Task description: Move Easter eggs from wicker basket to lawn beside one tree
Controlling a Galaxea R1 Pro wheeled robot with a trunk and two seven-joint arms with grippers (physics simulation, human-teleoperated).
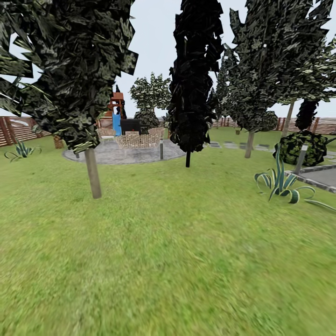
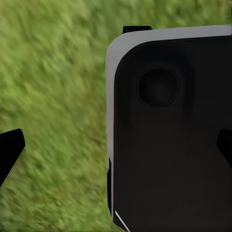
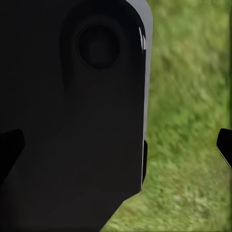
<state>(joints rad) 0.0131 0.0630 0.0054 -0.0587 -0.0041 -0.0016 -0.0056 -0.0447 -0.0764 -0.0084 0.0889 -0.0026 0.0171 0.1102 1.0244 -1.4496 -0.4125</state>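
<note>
Green mottled grass of the lawn (image 1: pixel 177 261) fills the near ground in the head view, with a leafy tree on a thin grey trunk (image 1: pixel 93 172) at the left and a tall, very dark narrow tree (image 1: pixel 193 74) in the middle. Far back, a grey round paved patio (image 1: pixel 116 153) holds things too small to tell. Each wrist view shows a big dark robot part (image 2: pixel 169 135) over blurry grass, with the left gripper (image 2: pixel 116 150) and right gripper (image 3: pixel 116 145) fingertips wide apart at the edges, holding nothing.
</note>
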